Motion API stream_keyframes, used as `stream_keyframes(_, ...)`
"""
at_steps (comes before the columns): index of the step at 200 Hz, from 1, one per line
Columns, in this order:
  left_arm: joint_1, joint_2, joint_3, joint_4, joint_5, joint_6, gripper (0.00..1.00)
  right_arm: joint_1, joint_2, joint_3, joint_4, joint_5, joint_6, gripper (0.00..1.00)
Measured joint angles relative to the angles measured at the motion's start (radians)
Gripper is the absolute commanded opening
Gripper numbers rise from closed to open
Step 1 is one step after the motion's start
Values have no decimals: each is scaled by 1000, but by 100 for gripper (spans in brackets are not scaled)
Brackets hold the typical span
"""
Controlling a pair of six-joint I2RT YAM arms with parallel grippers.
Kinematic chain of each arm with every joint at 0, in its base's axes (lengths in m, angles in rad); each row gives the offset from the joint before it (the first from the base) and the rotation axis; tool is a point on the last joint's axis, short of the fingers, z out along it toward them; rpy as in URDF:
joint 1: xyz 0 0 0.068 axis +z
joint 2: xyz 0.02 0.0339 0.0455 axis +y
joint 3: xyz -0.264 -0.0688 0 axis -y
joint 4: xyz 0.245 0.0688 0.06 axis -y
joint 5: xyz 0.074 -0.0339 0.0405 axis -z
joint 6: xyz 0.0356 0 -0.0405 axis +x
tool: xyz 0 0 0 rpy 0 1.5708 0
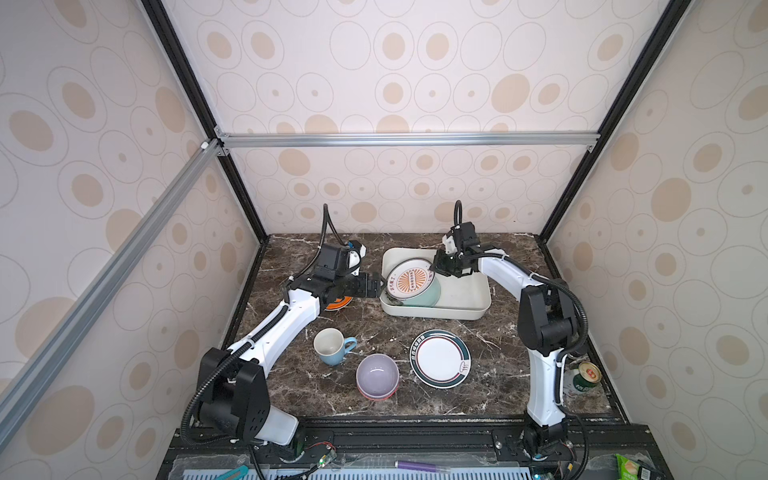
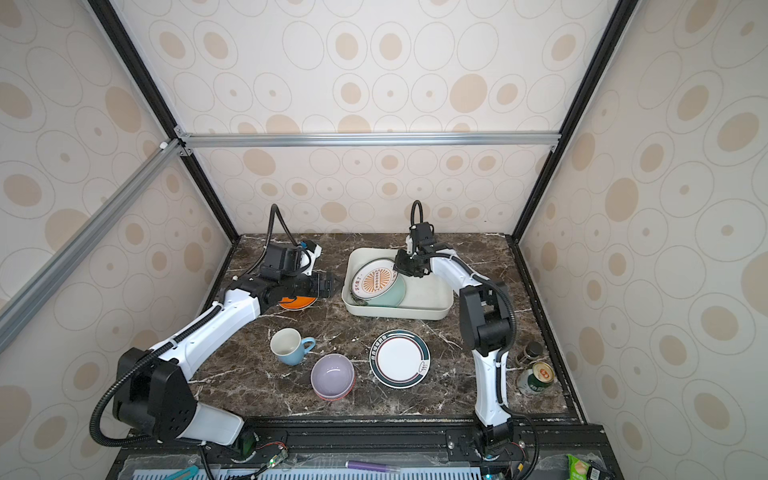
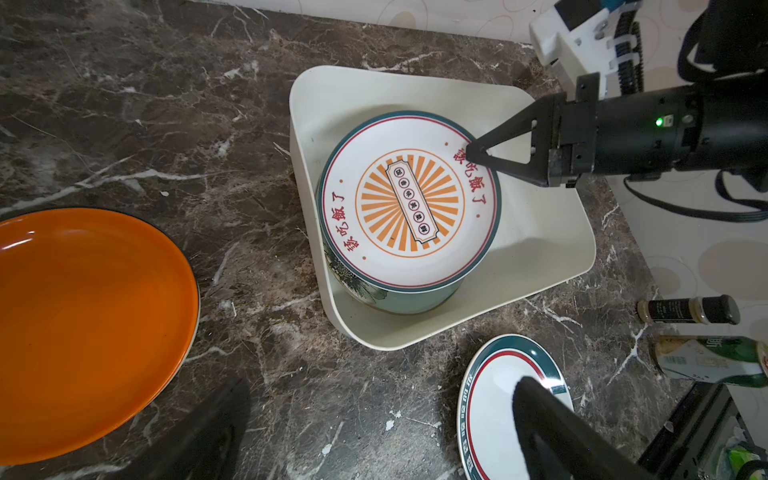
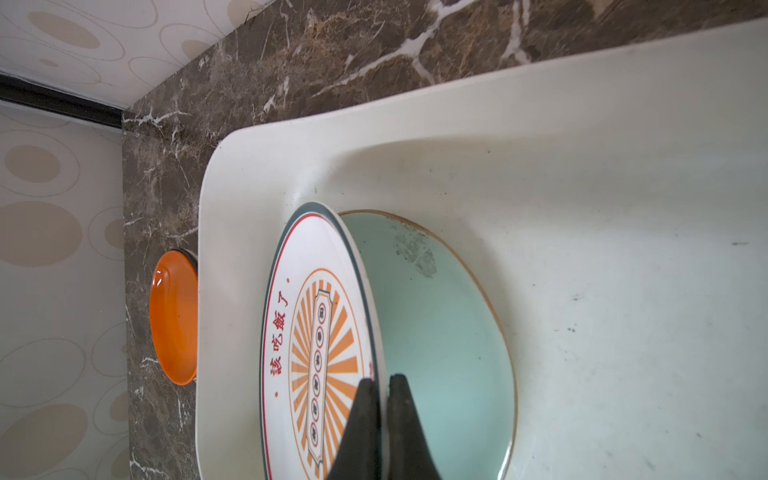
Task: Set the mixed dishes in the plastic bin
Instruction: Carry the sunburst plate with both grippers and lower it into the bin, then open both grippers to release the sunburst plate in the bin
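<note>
Marble tabletop [image 1: 291,386], dark brown with white veins, bears the plastic bin [image 1: 436,312], a smooth white tub with rounded corners. Inside it the glossy round sunburst plate [image 4: 316,332] leans tilted over the mint plate [image 4: 440,332], its rim pinched by the right gripper [image 4: 384,380]. Orange plate [image 1: 337,305], green-rimmed white plate [image 1: 439,359], lilac bowl [image 1: 376,372] and blue mug [image 1: 332,347] lie outside. Left gripper [image 1: 376,286] hangs beside the bin, jaws spread wide.

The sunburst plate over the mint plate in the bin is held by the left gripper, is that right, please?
No: the right gripper holds the sunburst plate, as the right wrist view shows; it is over the mint plate in the bin.
</note>
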Motion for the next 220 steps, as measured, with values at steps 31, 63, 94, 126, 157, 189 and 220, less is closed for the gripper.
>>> stream_keyframes(31,11,18,-8,3,12,0,99,-6,29,2,12,-21,-3,0)
stream_keyframes(63,14,19,-12,9,23,0,99,-7,43,2,29,-38,-3,9)
stream_keyframes(94,14,23,-13,14,28,0,99,-7,47,-8,24,-18,-21,19)
stream_keyframes(126,15,29,-14,20,32,0,99,-13,47,-48,11,8,-40,31)
stream_keyframes(157,15,39,-20,25,36,0,99,-17,47,-84,11,8,-45,34)
stream_keyframes(189,14,50,-22,25,44,0,99,-16,23,-121,25,7,-57,36)
stream_keyframes(220,-14,51,-19,17,39,2,98,-17,-91,-194,1,24,-77,38)
